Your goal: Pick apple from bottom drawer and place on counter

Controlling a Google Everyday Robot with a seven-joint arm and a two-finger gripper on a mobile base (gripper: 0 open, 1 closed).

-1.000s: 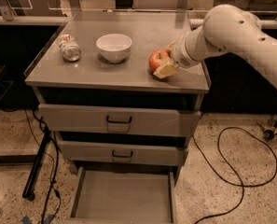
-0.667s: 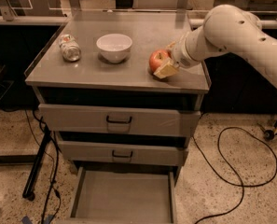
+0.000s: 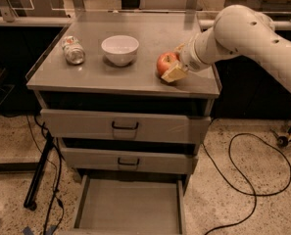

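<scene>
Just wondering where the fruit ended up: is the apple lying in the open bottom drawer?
No, the apple sits on the counter, right of the white bowl, with the gripper at its side.

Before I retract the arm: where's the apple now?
In the camera view, the apple sits on the counter, right side, just right of the white bowl, with the gripper at its right.

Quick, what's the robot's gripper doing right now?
Gripper: right against the apple on the counter; whether it grips it or has let go cannot be told.
</scene>
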